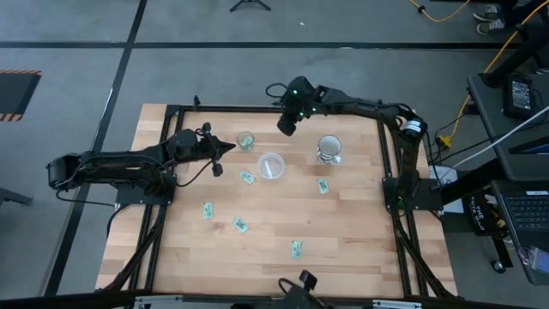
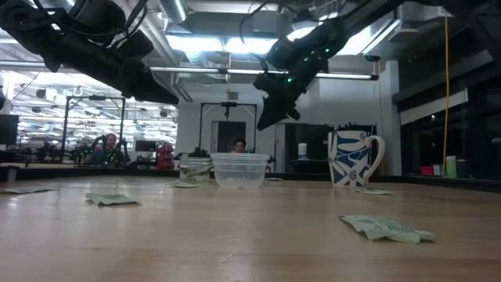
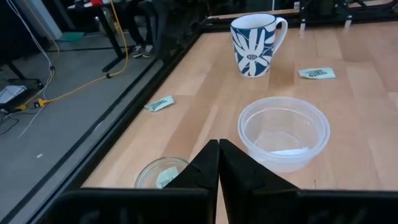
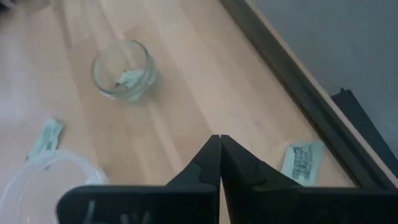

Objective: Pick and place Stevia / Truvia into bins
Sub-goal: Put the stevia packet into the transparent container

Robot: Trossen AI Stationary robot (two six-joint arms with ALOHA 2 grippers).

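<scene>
Left gripper [image 1: 228, 147]: fingers pressed together, nothing held; raised above the table, just beside the small clear cup [image 1: 245, 141].
Right gripper [image 1: 286, 126]: fingers pressed together, nothing held; raised near the table's far edge, beyond the wide whitish bowl [image 1: 271, 166].

Small clear cup: one sachet lies inside [image 4: 129, 79].
Wide whitish bowl: something flat and white lies on its bottom, likely a sachet [image 3: 287, 151].

Loose sachets on the table [image 1: 360, 257], high view: one just beside the bowl [image 1: 248, 178]; one near the mug [image 1: 323, 185]; three toward the near side [image 1: 208, 210], [image 1: 241, 225], [image 1: 297, 249]. One more lies by the far edge under the right gripper [image 4: 301, 161].

Mug [image 1: 329, 148], blue and white: stands on the right, no sachet seen in it.

Risks, as judgement: thin flat paper may slip from closing fingertips; the far-edge sachet could be nudged against the frame [image 1: 274, 106]; both arms reaching for the cups, set close together, might collide or knock the light bowl.

People sit in the room behind, low view.
</scene>
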